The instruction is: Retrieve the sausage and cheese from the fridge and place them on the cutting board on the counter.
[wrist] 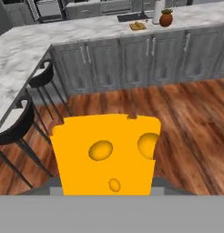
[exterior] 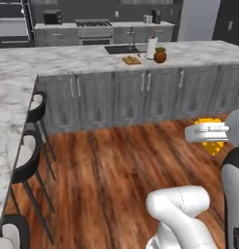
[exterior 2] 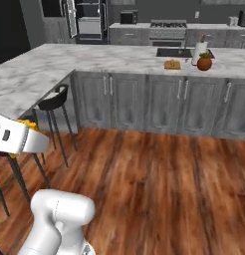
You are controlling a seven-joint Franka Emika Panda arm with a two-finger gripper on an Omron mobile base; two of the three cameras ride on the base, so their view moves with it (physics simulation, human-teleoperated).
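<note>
While you watch the hand view, your gripper point(wrist: 107, 189) is clamped on the cheese point(wrist: 107, 152), yellow wedge upright. Ahead, the cutting board point(wrist: 138, 26) lies on the counter point(wrist: 50, 41) beside the sink point(wrist: 129, 17).

A home kitchen — marble counter point(exterior: 68, 61), inset sink point(exterior: 122, 49), probably a stove point(exterior: 94, 28) behind.

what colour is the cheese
Yellow-orange with darker holes; the cheese shows best in the hand view.
</note>
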